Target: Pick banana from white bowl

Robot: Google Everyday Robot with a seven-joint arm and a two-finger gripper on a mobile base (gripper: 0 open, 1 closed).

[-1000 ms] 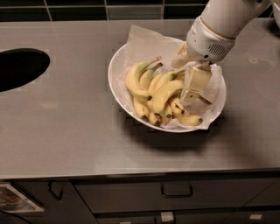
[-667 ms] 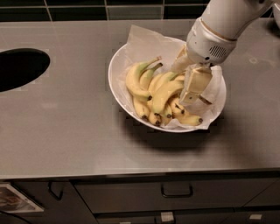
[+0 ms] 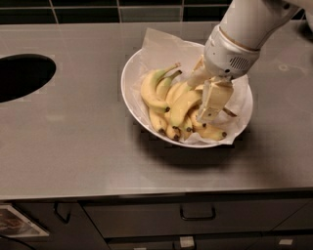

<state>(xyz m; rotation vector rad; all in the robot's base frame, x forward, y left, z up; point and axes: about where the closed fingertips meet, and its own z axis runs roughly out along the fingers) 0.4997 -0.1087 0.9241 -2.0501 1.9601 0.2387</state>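
On the grey counter (image 3: 73, 146), right of a dark round opening (image 3: 22, 75), the paper-lined white bowl (image 3: 128, 95) holds several bananas, the banana (image 3: 182, 105), long and arched, lying mid-heap beside the tool (image 3: 208, 100), which is lowered into the bowl's right half — part open.

Probably a kitchen, steel counter (image 3: 88, 146), dark wall tiles (image 3: 146, 12), drawers (image 3: 195, 215) below, jaws in white bowl (image 3: 128, 93)
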